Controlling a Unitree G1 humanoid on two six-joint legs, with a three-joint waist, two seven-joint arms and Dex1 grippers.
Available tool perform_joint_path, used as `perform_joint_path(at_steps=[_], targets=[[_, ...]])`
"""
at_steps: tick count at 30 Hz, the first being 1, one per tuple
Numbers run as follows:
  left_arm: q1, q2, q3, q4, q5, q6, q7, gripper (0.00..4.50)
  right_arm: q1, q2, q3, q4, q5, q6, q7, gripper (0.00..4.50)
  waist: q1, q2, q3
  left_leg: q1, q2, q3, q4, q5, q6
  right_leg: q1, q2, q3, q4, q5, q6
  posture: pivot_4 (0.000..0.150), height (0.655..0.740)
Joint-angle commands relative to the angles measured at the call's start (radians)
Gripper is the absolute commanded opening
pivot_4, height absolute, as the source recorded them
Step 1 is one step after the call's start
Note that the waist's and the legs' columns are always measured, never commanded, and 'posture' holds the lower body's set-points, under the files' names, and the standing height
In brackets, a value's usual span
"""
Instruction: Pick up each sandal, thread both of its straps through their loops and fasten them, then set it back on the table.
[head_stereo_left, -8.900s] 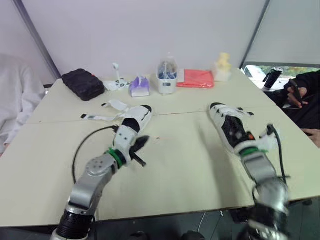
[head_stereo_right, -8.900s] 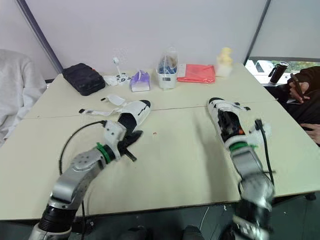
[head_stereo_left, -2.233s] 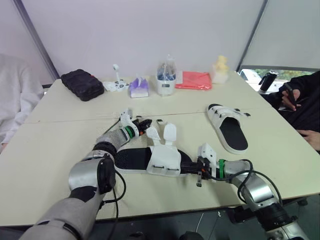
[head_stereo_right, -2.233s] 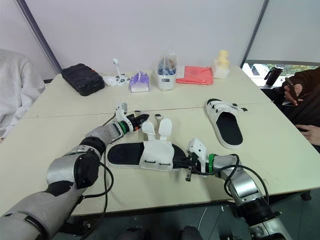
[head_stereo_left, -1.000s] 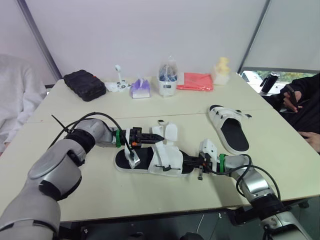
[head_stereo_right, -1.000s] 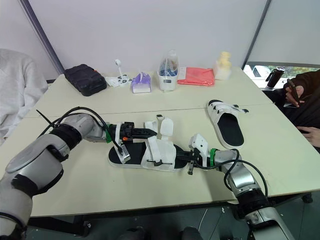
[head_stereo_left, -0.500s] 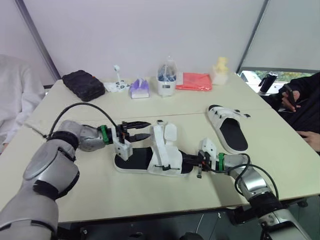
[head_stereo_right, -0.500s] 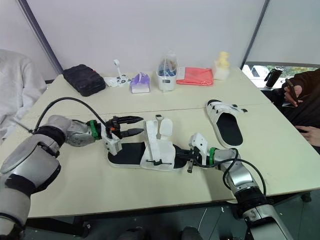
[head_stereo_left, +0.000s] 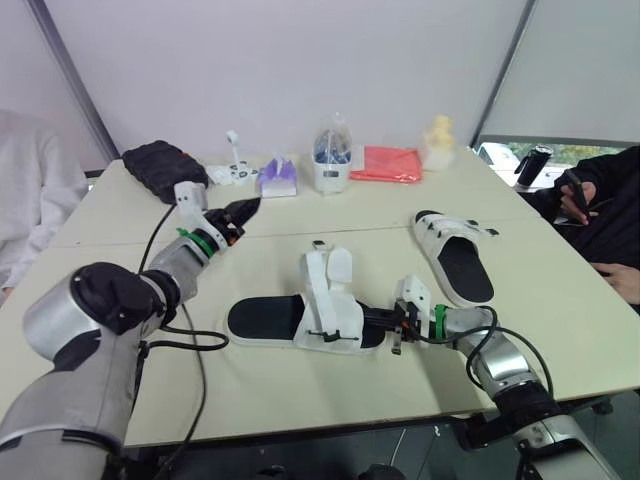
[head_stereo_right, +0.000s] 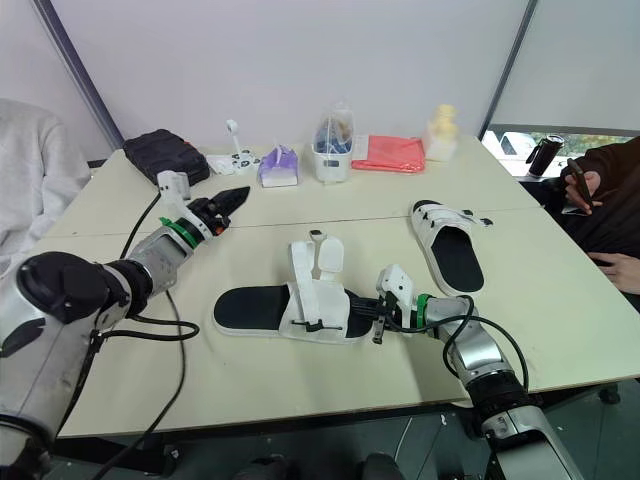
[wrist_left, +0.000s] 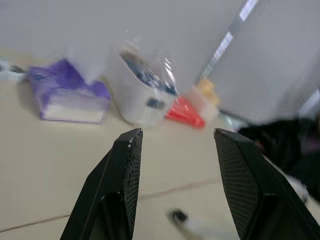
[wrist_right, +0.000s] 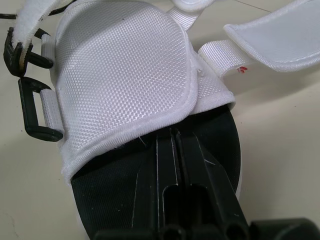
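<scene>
A white sandal with a black footbed lies mid-table, one strap lying across the upper to a loop at its near side, the other standing up loose behind the upper. One black loop on the upper's side has a strap through it, the other sits empty. My right gripper is shut at the sandal's toe end, its fingertips lying on the footbed against the white upper. My left gripper hovers open and empty at the back left, well away from the sandal, its fingers pointing at the far items. A second sandal lies flat to the right.
Along the far edge stand a black pouch, a purple tissue pack, a white container, a red cloth and a yellow object. One person sits at the right, another at the left. A cable trails left of the sandal.
My left gripper has opened, let go of the strap and drawn back to the far left. One strap is now through its loop; only the other stands free. The right gripper has stayed at the toe.
</scene>
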Motion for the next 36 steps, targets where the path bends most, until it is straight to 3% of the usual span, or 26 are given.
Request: perform_joint_path(at_steps=[1, 3, 6, 8, 10, 12, 15, 17, 19, 24, 26, 28, 36], targets=[[-0.101, -0.046, -0.119, 0.015, 0.021, -0.193, 0.19, 2.3, 0.01, -0.003, 0.034, 0.071, -0.062, 0.033, 0.007, 0.0, 0.006, -0.002, -0.001, 0.0, 0.0, 0.0, 0.0, 0.0, 0.0, 0.0, 0.0, 0.0, 0.0, 0.0, 0.0, 0.15, 0.74], [-0.103, -0.098, -0.211, -0.103, 0.019, -0.176, 0.35, 2.3, -0.003, 0.001, 0.037, 0.089, -0.066, 0.03, 0.016, 0.0, 0.008, -0.004, -0.002, 0.0, 0.0, 0.0, 0.0, 0.0, -0.001, 0.0, 0.0, 0.0, -0.001, 0.0, 0.0, 0.15, 0.74], [-0.088, -0.161, -0.181, -0.387, -0.12, -0.003, 0.504, 2.3, -0.019, 0.01, 0.04, 0.114, -0.074, 0.023, 0.023, 0.0, 0.003, -0.005, -0.003, 0.001, 0.0, 0.001, 0.0, 0.0, -0.001, 0.0, -0.001, 0.002, -0.001, 0.0, 0.0, 0.15, 0.74], [-0.091, -0.185, -0.132, -0.535, -0.229, 0.123, 0.514, 2.3, -0.025, 0.016, 0.043, 0.123, -0.079, 0.019, 0.023, 0.0, -0.003, -0.005, -0.003, 0.0, 0.001, 0.002, -0.001, 0.0, -0.002, -0.004, 0.0, 0.002, 0.001, 0.0, 0.0, 0.15, 0.74], [-0.069, -0.211, -0.126, -0.702, -0.317, 0.263, 0.438, 2.3, -0.027, 0.019, 0.045, 0.128, -0.082, 0.017, 0.024, 0.0, -0.008, -0.005, -0.003, 0.0, 0.001, 0.002, -0.001, -0.001, -0.003, -0.007, 0.0, 0.003, 0.002, 0.0, 0.0, 0.15, 0.74], [0.049, -0.265, -0.19, -1.035, -0.416, 0.522, 0.348, 2.3, -0.026, 0.02, 0.048, 0.133, -0.084, 0.013, 0.028, 0.0, -0.013, -0.004, -0.004, 0.0, 0.001, 0.002, -0.001, -0.001, -0.003, -0.006, -0.001, 0.003, 0.002, 0.0, 0.0, 0.15, 0.74], [0.274, -0.318, -0.287, -1.531, -0.585, 0.91, 0.327, 2.3, -0.023, 0.021, 0.049, 0.137, -0.09, 0.008, 0.03, 0.0, -0.019, -0.001, -0.008, 0.001, 0.001, 0.002, 0.0, -0.002, -0.004, -0.005, -0.001, 0.005, 0.002, 0.0, -0.001, 0.15, 0.74], [0.486, -0.298, -0.352, -1.89, -0.764, 1.187, 0.302, 2.3, -0.023, 0.02, 0.049, 0.144, -0.093, 0.004, 0.031, 0.0, -0.024, 0.0, -0.01, 0.001, 0.001, 0.002, 0.0, -0.002, -0.004, -0.005, -0.001, 0.007, 0.002, 0.0, -0.001, 0.15, 0.74], [0.631, -0.26, -0.396, -2.116, -0.89, 1.355, 0.286, 2.3, -0.023, 0.02, 0.048, 0.149, -0.094, 0.001, 0.031, 0.0, -0.023, 0.0, -0.01, 0.001, 0.001, 0.001, -0.001, -0.003, -0.006, -0.007, 0.001, 0.01, 0.002, 0.0, -0.001, 0.15, 0.74], [0.873, -0.105, -0.528, -2.352, -0.958, 1.527, 0.213, 2.3, -0.023, 0.022, 0.045, 0.155, -0.095, -0.001, 0.035, 0.0, -0.005, 0.0, -0.013, 0.002, 0.001, -0.001, 0.0, -0.003, -0.007, -0.004, 0.002, 0.011, -0.001, 0.0, -0.002, 0.15, 0.74], [0.922, -0.06, -0.571, -2.391, -0.965, 1.535, 0.172, 2.3, -0.022, 0.024, 0.045, 0.157, -0.097, -0.001, 0.037, 0.0, 0.003, 0.002, -0.013, 0.013, 0.001, 0.001, -0.003, -0.004, -0.007, 0.004, 0.002, 0.011, -0.006, -0.002, -0.007, 0.15, 0.74], [0.971, -0.005, -0.649, -2.433, -0.925, 1.494, 0.102, 2.3, -0.022, 0.026, 0.045, 0.162, -0.099, -0.004, 0.039, 0.0, 0.005, 0.002, -0.014, 0.023, 0.002, 0.0, -0.006, -0.006, -0.007, 0.015, 0.003, 0.01, -0.011, -0.003, -0.008, 0.15, 0.74], [1.105, 0.176, -0.89, -2.509, -0.808, 1.348, -0.158, 2.3, -0.032, 0.03, 0.043, 0.171, -0.104, -0.003, 0.035, 0.0, 0.004, 0.002, -0.014, 0.022, 0.003, 0.001, -0.009, -0.006, -0.007, 0.013, 0.002, 0.011, -0.012, -0.004, -0.01, 0.15, 0.74]])
